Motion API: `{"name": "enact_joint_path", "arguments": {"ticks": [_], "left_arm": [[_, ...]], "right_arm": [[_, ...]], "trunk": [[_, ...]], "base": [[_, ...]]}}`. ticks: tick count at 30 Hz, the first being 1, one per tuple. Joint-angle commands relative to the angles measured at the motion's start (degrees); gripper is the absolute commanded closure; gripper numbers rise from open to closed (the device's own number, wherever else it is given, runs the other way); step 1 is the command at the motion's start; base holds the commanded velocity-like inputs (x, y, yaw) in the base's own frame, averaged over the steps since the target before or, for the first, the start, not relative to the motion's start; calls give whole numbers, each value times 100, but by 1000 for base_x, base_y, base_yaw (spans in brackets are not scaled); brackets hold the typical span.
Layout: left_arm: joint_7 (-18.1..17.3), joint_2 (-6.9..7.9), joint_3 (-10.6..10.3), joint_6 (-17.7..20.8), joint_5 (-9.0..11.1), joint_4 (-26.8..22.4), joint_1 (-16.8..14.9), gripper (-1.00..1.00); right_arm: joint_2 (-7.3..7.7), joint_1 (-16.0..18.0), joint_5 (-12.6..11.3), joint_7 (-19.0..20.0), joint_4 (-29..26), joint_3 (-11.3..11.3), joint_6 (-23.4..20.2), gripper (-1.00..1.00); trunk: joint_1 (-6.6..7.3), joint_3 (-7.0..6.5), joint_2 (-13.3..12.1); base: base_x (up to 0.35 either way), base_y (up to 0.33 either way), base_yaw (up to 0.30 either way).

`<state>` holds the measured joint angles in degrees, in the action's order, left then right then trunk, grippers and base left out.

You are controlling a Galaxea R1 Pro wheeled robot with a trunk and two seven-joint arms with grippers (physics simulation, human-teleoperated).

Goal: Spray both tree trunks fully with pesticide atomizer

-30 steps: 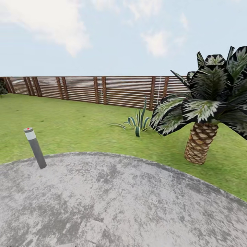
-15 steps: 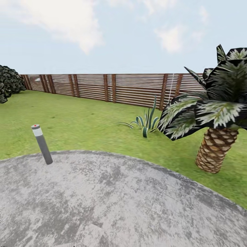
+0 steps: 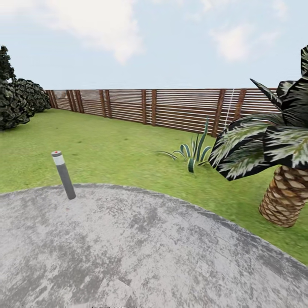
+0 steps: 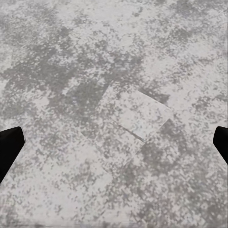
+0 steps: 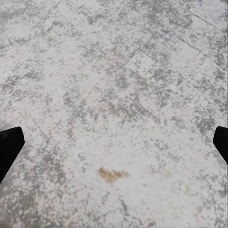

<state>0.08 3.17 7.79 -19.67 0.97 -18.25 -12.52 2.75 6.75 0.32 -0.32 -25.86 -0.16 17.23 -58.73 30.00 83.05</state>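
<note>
A wide green lawn [image 3: 107, 145] runs back to a brown slatted wooden fence [image 3: 179, 109] under a pale, cloudy sky. Nearest the robot lies a broad round patch of grey, mottled stone paving [image 3: 128, 252], its curved edge meeting the grass. At the paving's right edge stands a short palm with a scaly trunk [image 3: 285, 194] and dark, white-streaked fronds. Dark leafy bushes [image 3: 17, 100] crowd the lawn's far left corner, by the fence. A small spiky striped plant [image 3: 192, 152] grows on the grass between palm and fence. A grey bollard light [image 3: 63, 174] leans at the paving's left edge. The left gripper [image 4: 114, 145] and the right gripper [image 5: 114, 145] both hang over bare paving, fingertips spread wide apart, empty. Neither atomizer nor tall trees can be made out.
</note>
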Motion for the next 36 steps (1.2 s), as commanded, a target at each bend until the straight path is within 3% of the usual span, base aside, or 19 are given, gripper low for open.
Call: {"name": "enact_joint_path", "arguments": {"ticks": [1,36], "left_arm": [[1,-1,3,-19,11,6,-5,-100],[-8,-18,-21,-21,-36,14,3,-100]], "right_arm": [[1,2,3,-3,7,-1,14,-100],[3,2,-6,-3,19,-21,26,-100]], "trunk": [[0,13,3],[0,249,3]], "base": [[6,-3,194],[0,0,212]]}}
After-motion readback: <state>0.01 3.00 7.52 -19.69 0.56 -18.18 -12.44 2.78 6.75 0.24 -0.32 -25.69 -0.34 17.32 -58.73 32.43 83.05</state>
